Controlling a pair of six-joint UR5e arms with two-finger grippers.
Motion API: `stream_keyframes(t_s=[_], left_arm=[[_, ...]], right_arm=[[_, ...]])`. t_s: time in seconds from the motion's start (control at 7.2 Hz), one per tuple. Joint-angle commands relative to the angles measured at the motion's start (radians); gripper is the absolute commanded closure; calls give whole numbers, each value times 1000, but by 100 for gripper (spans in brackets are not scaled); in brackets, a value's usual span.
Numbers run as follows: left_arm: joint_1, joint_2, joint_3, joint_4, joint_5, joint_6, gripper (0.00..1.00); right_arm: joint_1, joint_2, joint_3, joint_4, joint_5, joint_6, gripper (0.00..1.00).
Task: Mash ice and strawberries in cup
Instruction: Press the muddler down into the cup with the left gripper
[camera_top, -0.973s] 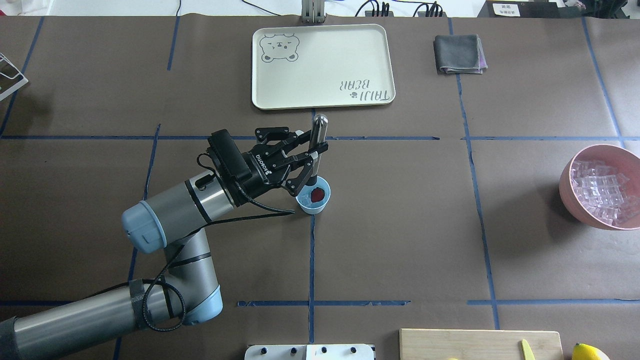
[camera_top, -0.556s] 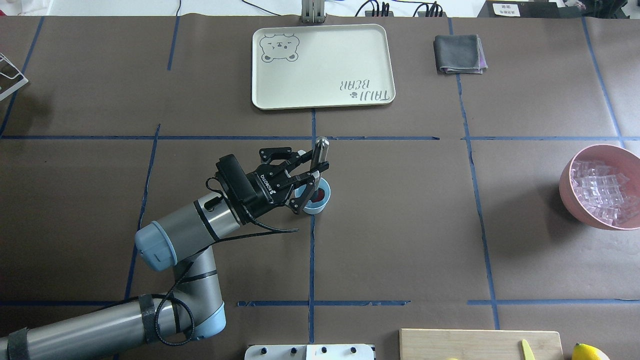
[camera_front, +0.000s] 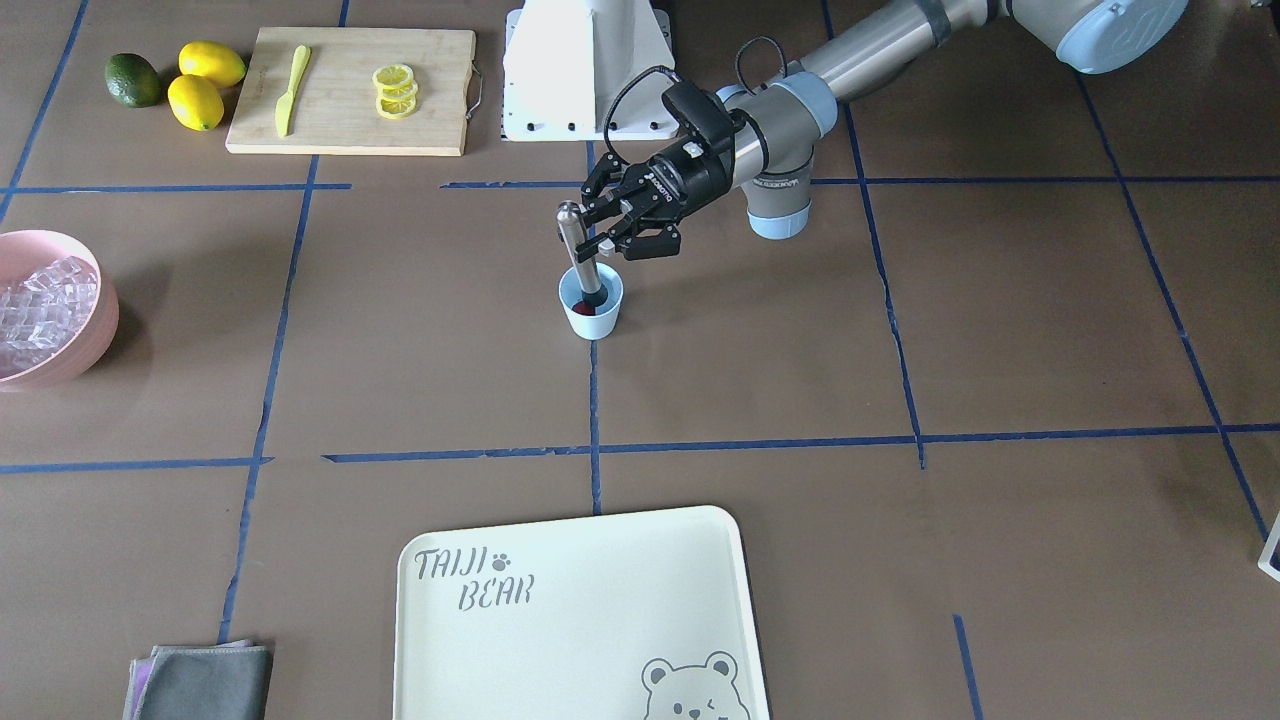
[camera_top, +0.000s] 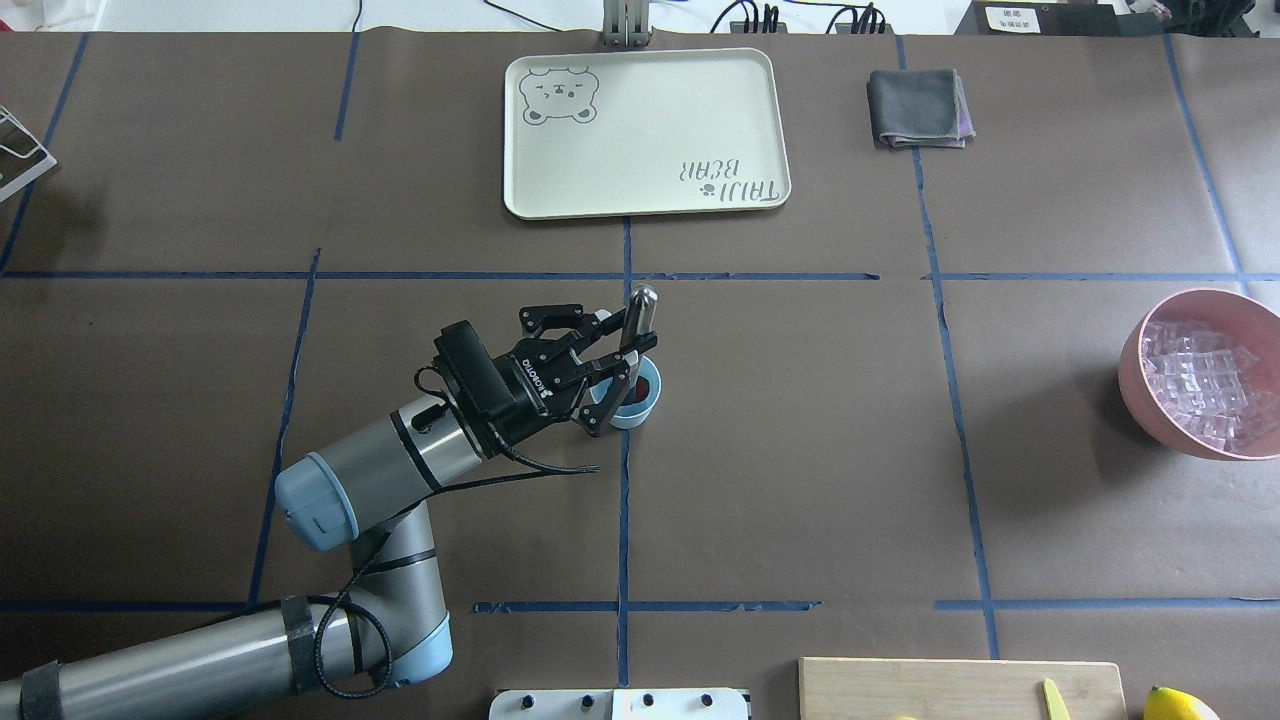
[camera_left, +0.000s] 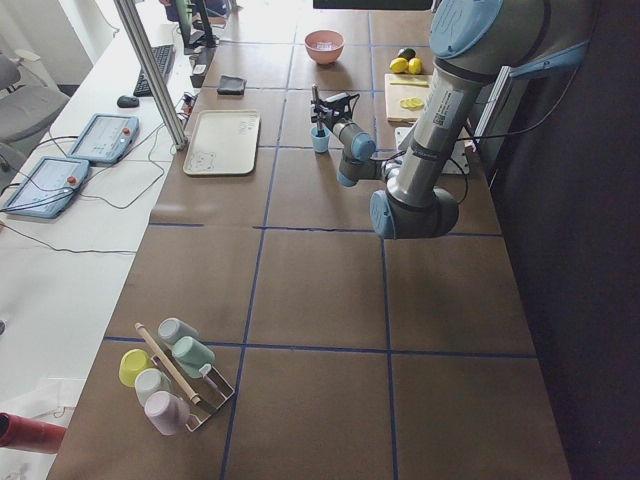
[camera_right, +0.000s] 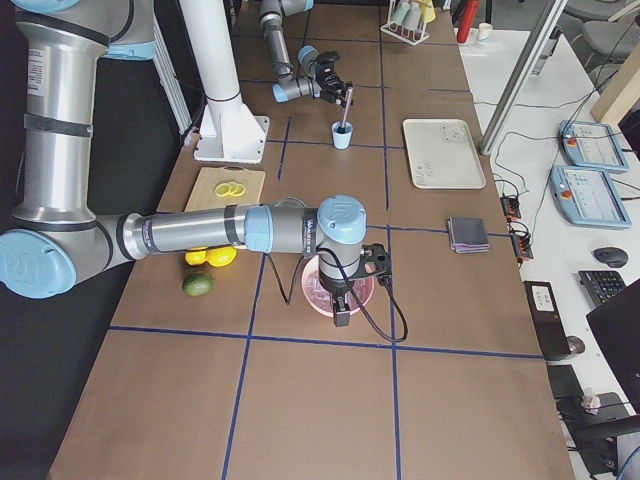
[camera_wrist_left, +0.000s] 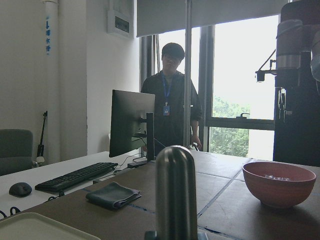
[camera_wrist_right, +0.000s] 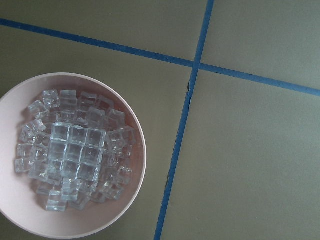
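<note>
The light blue cup stands near the table's middle and also shows in the front view. My left gripper is shut on a metal muddler, held almost upright with its lower end inside the cup. A dark red patch of strawberry shows at the muddler's foot. I cannot make out ice inside the cup. Ice cubes fill the pink bowl at the right edge. My right gripper hangs over that bowl; it is open.
A cream bear tray and a folded grey cloth lie at the far side. A cutting board with lemon slices and a yellow knife, two lemons and a green fruit sit by the robot's base.
My left gripper has come down with the muddler, pushing its end into the cup onto the strawberry, most of which is now covered. The cup has stayed in place.
</note>
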Motion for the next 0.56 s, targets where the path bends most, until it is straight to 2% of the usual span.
stream_keyframes(t_s=[0.0, 0.28, 0.42], left_arm=[[0, 0, -3, -3, 3, 0, 100], [-3, -9, -56, 0, 15, -9, 100], [-9, -8, -128, 10, 14, -20, 100]], right_arm=[[0, 0, 0, 0, 0, 0, 1], [0, 0, -3, 0, 0, -2, 1], [0, 0, -5, 0, 0, -2, 1]])
